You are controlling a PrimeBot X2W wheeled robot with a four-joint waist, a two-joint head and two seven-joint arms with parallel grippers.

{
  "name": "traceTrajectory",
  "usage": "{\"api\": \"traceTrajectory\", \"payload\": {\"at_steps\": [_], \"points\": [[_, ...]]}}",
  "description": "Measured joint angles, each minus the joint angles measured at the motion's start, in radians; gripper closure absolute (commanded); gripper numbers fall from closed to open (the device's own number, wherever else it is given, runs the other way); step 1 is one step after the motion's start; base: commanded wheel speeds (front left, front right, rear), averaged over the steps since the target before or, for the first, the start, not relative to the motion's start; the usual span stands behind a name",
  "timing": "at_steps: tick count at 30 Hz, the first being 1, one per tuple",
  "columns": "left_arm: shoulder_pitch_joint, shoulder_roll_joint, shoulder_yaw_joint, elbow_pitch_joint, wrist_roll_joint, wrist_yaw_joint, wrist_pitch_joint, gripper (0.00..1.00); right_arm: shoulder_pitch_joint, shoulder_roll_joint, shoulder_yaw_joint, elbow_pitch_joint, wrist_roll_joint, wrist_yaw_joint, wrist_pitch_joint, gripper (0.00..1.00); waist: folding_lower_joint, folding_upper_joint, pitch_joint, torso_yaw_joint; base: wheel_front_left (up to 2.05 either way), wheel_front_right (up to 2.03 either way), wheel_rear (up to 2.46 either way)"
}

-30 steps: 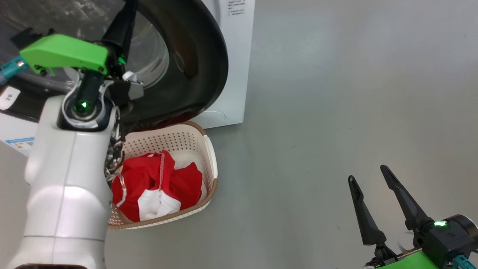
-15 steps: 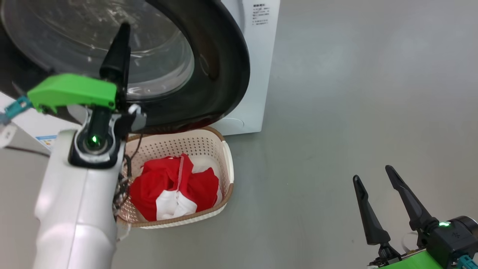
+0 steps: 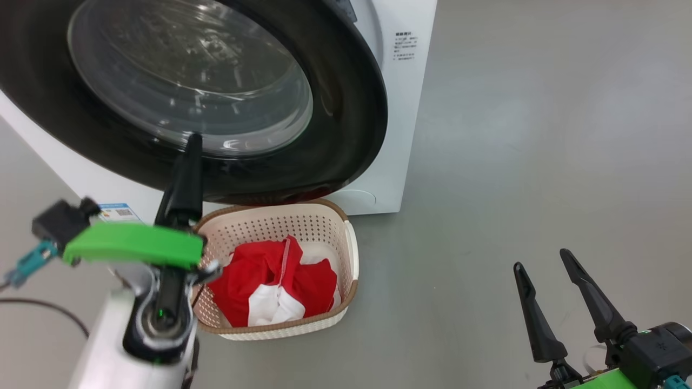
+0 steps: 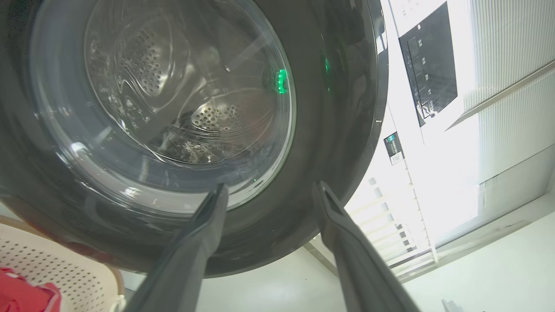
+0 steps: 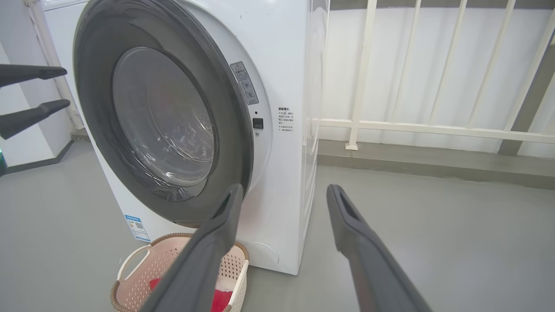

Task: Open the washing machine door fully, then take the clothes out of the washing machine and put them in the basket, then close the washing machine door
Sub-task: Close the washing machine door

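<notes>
The washing machine door [image 3: 346, 119] is black with a bulging glass window and stands a little ajar against the white washing machine [image 3: 405, 108]. In the right wrist view its right edge [image 5: 234, 143] sits off the front panel. Below the door stands the basket [image 3: 270, 206] holding the red and white clothes [image 3: 270, 281]. My left gripper [image 3: 190, 146] hangs in front of the door's lower rim, apart from it. Its fingers are open and empty in the left wrist view [image 4: 269, 193]. At the lower right my right gripper [image 3: 542, 260] is open over bare floor.
Grey floor spreads to the right of the washing machine [image 5: 286, 65]. Behind it runs a white railing [image 5: 360, 73]. A blue label [image 3: 116, 212] sticks to the machine's lower front. A dark cable [image 3: 48, 308] loops from my left gripper at the left.
The head view has shifted, showing more of the door. My left gripper has drawn back and down from the door's glass. The right gripper has stayed where it was.
</notes>
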Motion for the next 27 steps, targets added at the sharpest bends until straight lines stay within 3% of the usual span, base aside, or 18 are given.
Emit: {"api": "traceTrajectory", "payload": {"at_steps": [5, 13, 27], "points": [[0.125, 0.060, -0.048, -0.091, 0.123, 0.013, -0.057, 0.00, 0.003, 0.000, -0.002, 0.003, 0.007, 0.000, 0.000, 0.00, 0.0000, 0.0000, -0.022, 0.012, 0.00, 0.00, 0.00], [0.270, 0.081, -0.103, -0.217, 0.231, 0.055, -0.113, 0.00, 0.022, 0.000, -0.002, 0.007, 0.007, 0.000, 0.000, 0.00, 0.0000, 0.0000, -0.063, 0.024, 0.00, 0.00, 0.00], [0.399, 0.156, -0.167, -0.328, 0.617, 0.063, -0.156, 0.00, 0.047, 0.001, 0.001, 0.036, 0.007, 0.000, -0.019, 0.00, 0.0000, -0.0001, -0.114, 0.031, 0.00, 0.00, 0.00]]}}
